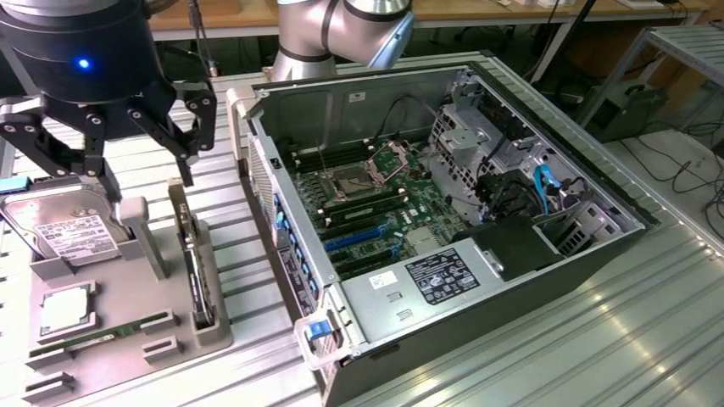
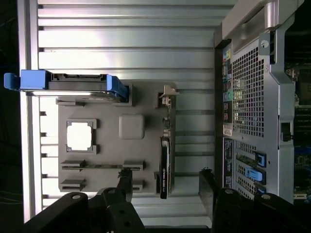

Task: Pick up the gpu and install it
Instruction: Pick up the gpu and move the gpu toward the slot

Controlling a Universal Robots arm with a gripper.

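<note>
- Gripper (image 1: pixel 147 182) looms at the upper left of the exterior view: two fingers spread wide, nothing held, hanging above the grey holder (image 1: pixel 125 292).
- One gpu (image 1: pixel 195 271) stands on edge in the holder's slot at lower left, its long axis running near to far, silver bracket at the far end.
- Alongside sit one hard drive (image 1: pixel 63 229), one processor (image 1: pixel 64 311) and one RAM stick (image 1: pixel 97 337). One open computer case (image 1: pixel 453 212) sits centre frame.
- Wrist view: the fingers straddle the card without touching it, its length parallel to the case's rear panel.
</note>
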